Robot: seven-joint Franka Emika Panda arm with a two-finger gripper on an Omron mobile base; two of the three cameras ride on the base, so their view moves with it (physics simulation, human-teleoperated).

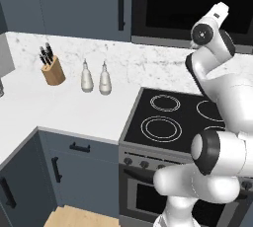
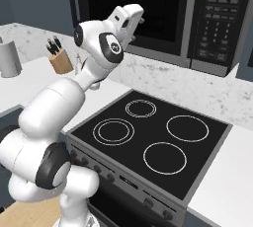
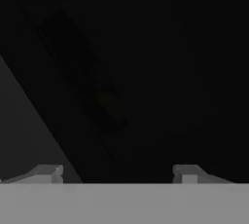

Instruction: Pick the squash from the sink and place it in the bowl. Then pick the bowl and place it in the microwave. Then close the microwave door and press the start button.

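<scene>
The white arm (image 1: 217, 122) rises before the black stove (image 1: 168, 117). On the white counter (image 1: 64, 107) stand a knife block (image 1: 52, 69) and two pale bottles (image 1: 96, 78). Above is the microwave (image 1: 168, 9).

No legible text — tiny, blurred button labels on the microwave (image 2: 163, 14) control panel (image 2: 215, 21).

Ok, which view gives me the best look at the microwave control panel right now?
The right base view: the control panel sits at upper right, facing the camera, with its rows of buttons visible beside the microwave door. The left base view catches the door's dark glass, not the panel. The hand view is too dark to tell.
</scene>
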